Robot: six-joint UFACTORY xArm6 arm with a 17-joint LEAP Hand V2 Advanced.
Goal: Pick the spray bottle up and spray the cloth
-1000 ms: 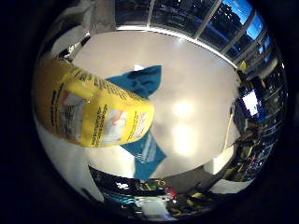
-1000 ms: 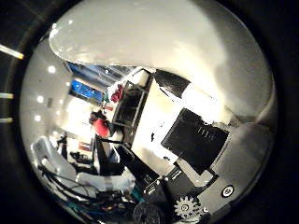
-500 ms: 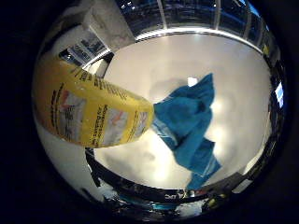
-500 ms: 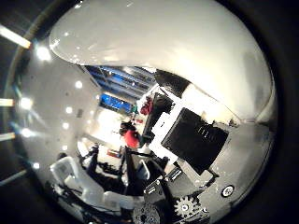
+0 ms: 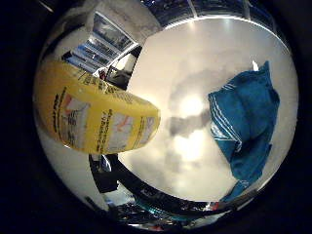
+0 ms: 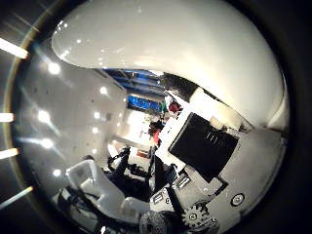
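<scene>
The yellow spray bottle (image 5: 95, 119) sits close against the palm, raised above the white table (image 5: 195, 63), with the blue cloth (image 5: 246, 126) lying crumpled on that table a little way off. The hand (image 6: 214, 161) seems to be gripping the bottle, though its fingers are mostly hidden, so I cannot tell how tightly they close.

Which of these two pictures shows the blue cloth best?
The little finger side palm view: the crumpled blue cloth lies in full sight on the white table. The thumb side palm view shows none of it.
</scene>
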